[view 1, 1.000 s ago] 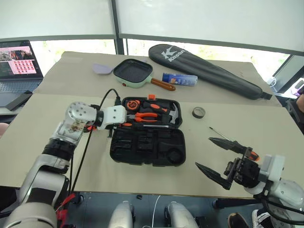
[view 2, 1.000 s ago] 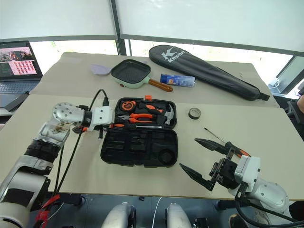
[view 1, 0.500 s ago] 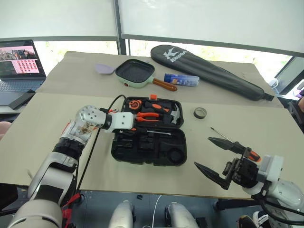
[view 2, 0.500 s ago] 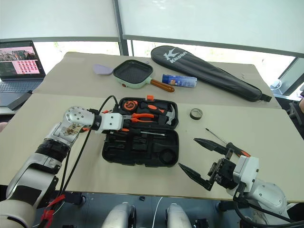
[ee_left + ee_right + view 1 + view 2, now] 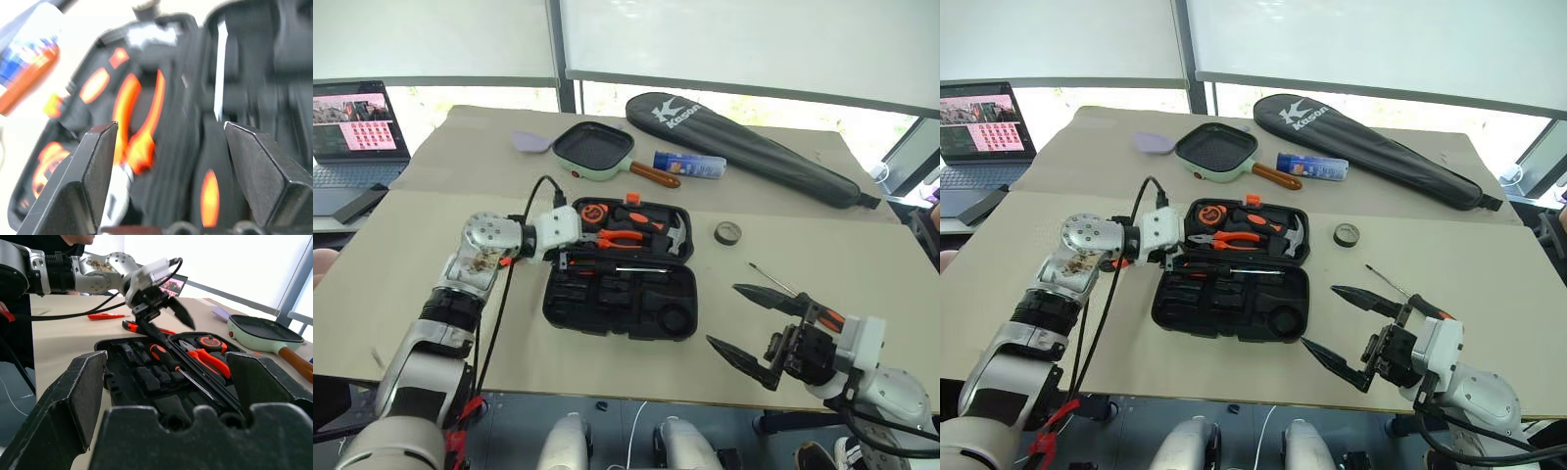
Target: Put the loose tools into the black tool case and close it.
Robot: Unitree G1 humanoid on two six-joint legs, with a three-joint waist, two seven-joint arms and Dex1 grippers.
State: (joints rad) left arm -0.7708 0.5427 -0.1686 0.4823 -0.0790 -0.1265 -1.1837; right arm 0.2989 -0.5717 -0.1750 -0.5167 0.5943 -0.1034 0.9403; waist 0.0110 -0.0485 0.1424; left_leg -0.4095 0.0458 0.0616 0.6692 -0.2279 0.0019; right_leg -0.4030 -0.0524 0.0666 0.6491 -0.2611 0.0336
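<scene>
Nearest the robot, the right gripper (image 5: 756, 321) hangs over the front right of the beige bench (image 5: 401, 284) with its jaws spread wide and nothing between them. Just beyond it lies a black-and-orange-handled screwdriver (image 5: 793, 297), not yet stowed.

At mid-bench the black plastic clamshell tool case (image 5: 620, 284) lies open and flat. One black-and-orange screwdriver (image 5: 168, 361) sits in the front half's moulded slots, orange-handled pliers (image 5: 623, 237) in the rear half. The left gripper (image 5: 159, 308) hangs over the case's left end, jaws apart and empty.

On the bench left of the case, two orange tools (image 5: 122, 321) lie loose. A small dark grey tape roll (image 5: 726, 232) lies to the right of the case, well apart from it.

Farther back stand a green square pan (image 5: 594, 150) and a long black zippered bag (image 5: 744, 150).

Risks, as judged:
- A screwdriver seated proud of its slot would block the lid.
- Closing early would leave tools outside.
- The right gripper's lower finger may nudge the nearby screwdriver away on approach.
</scene>
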